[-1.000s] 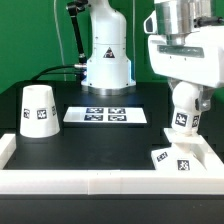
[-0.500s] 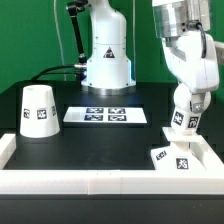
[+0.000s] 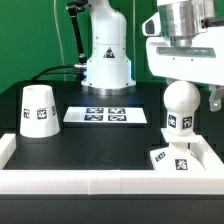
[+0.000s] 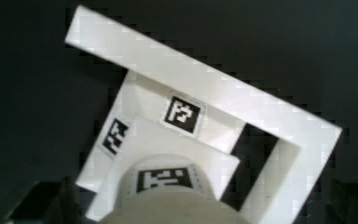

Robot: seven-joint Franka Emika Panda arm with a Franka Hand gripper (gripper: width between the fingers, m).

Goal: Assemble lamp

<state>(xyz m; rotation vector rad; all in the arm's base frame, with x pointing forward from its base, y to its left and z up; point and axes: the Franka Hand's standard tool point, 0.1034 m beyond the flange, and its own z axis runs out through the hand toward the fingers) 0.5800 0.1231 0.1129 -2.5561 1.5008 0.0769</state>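
Observation:
The round white bulb [image 3: 180, 108] stands upright at the exterior view's right, its tag facing the camera. Its foot is on top of the flat square base [image 3: 178, 160], which lies in the corner of the white rail; whether the bulb's foot sits in the base I cannot tell. My gripper [image 3: 188, 90] hangs straight above the bulb and is open, its fingers standing apart from the bulb's round head. In the wrist view the bulb [image 4: 167, 195] fills the space between the jaws, above the base [image 4: 144, 125]. The cone shade [image 3: 38, 110] stands alone at the exterior view's left.
The marker board [image 3: 106, 115] lies flat mid-table between shade and bulb. A white rail [image 3: 100, 182] borders the table's front and right side, seen as [image 4: 194, 70] in the wrist view. The robot's pedestal [image 3: 106, 60] stands behind.
The jaws have opened and let go of the bulb. The hand, tilted over the bulb before, now sits level above it; the bulb stays standing on its own.

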